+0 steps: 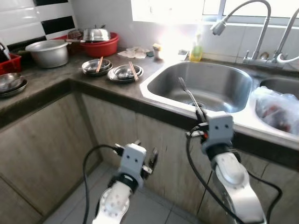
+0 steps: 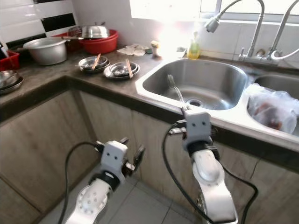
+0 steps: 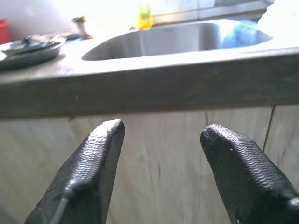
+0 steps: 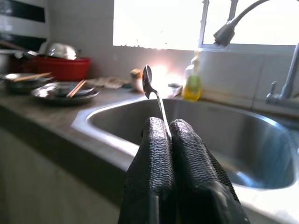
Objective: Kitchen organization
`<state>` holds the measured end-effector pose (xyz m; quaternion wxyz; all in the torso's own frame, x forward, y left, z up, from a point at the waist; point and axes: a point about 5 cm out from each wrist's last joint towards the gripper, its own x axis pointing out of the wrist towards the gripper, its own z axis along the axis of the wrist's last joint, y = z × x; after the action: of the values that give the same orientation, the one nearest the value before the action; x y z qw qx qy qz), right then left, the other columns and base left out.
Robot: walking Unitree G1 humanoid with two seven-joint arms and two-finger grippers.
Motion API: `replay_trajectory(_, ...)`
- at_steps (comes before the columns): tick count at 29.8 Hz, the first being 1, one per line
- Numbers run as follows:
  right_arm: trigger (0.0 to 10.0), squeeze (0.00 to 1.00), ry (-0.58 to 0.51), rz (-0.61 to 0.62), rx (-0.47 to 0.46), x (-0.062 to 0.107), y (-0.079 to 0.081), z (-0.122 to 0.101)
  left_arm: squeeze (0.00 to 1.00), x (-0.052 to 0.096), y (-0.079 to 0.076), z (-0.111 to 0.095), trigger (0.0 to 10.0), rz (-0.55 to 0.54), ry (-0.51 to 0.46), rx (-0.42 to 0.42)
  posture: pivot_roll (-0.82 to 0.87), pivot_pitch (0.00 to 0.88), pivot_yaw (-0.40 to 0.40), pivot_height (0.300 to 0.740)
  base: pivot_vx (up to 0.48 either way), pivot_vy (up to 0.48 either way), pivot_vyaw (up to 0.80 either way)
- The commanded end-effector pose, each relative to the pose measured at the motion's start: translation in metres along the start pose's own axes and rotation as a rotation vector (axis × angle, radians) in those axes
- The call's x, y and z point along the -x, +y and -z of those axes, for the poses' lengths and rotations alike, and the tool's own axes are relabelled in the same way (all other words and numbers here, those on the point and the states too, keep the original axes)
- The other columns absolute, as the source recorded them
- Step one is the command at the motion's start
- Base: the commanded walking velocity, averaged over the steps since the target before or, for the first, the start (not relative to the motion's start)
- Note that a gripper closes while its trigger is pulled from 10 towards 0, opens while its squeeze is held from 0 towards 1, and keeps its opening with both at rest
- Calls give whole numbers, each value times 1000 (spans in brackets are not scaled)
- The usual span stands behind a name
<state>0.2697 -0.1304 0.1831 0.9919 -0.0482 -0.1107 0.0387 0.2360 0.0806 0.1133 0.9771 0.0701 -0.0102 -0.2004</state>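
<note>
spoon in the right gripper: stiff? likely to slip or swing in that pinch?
The spoon looks like thin polished metal, so probably stiff and light. The right gripper pinches only the handle's low end, bowl high above, so it may pivot. Smooth steel against the fingers could slide if jolted.

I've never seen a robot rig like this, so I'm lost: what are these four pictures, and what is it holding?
It is a humanoid robot facing a kitchen counter. Two pictures come from its head camera, looking down; the other two come from cameras on its wrists.

The right gripper is shut on a metal spoon, held at the front edge of the steel sink. The left gripper is open and hangs low before the cabinet front.

On the counter stand steel plates with chopsticks, a metal pot, a red basin and a yellow soap bottle.
</note>
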Motion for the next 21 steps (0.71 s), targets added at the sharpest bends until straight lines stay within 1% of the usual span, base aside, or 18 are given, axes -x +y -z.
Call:
replay_trajectory(1,10000,0,-22,-24,-9,-2,6,-5,0,1,8,0,10000,-21,-2,-13,107,0,-17,740,322,0,-800)
replay_trajectory(4,10000,0,-26,-29,-9,-4,6,-6,0,1,8,0,10000,-23,4,-15,108,0,-18,740,315,0,-800)
replay_trajectory(15,10000,0,-31,-43,9,-9,4,-7,0,1,7,1,10000,-25,3,-13,107,0,-23,740,313,0,0)
replay_trajectory(21,10000,0,-38,-65,18,-14,3,-10,0,0,6,0,10000,-25,-1,-12,106,0,-26,740,313,0,0)
